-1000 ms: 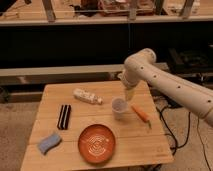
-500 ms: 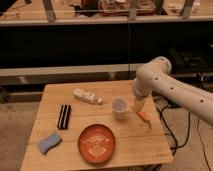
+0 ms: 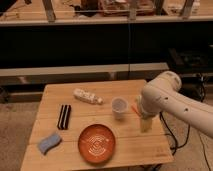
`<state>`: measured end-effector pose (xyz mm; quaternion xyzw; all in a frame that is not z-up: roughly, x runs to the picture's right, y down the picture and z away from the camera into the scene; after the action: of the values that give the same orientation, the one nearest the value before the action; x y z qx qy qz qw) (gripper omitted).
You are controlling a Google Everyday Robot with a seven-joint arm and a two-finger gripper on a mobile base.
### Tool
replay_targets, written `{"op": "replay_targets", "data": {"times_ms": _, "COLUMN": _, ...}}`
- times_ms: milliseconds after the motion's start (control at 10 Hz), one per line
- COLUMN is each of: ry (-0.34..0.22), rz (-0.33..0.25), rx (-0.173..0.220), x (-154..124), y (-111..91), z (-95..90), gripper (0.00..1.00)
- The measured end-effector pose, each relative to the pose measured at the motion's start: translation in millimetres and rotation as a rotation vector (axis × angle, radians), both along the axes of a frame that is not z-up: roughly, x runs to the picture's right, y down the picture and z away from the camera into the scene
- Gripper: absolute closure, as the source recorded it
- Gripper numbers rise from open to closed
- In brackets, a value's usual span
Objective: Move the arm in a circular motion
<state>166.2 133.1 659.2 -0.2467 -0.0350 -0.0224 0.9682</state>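
Cream arm [image 3: 172, 100] bent; pincer [image 3: 145, 124] high over table [image 3: 131, 146] right side.

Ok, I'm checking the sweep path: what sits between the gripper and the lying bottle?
In the camera view, the white cup stands between the bottle and the gripper, which hangs high over the table's right side, below the arm.

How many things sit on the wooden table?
6: white bottle rear, pale cup beside it, black bar left, blue sponge front left, round orange plate front, thin orange stick partly hidden by the cream arm, whose claw hangs at the table's right.
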Motion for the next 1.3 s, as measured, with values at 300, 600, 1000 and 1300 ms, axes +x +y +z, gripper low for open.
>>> {"op": "replay_targets", "data": {"times_ms": 300, "ry": -0.107, "rz": -0.066, "rx": -0.016, "x": -47.4, "y": 14.0, "z": -3.6, "gripper": 0.2}}
{"op": "replay_targets", "data": {"times_ms": 600, "ry": -0.248, "rz": -0.144, "rx": -0.001, "x": -117.7, "y": 0.8, "z": 5.3, "gripper": 0.2}}
{"op": "replay_targets", "data": {"times_ms": 1000, "ry": -0.38, "rz": -0.301, "rx": 0.044, "x": -211.6, "y": -41.6, "z": 22.7, "gripper": 0.2}}
{"op": "replay_targets", "data": {"times_ms": 1300, "ry": -0.35, "rz": -0.323, "rx": 0.088, "x": -235.2, "y": -84.3, "z": 47.3, "gripper": 0.2}}
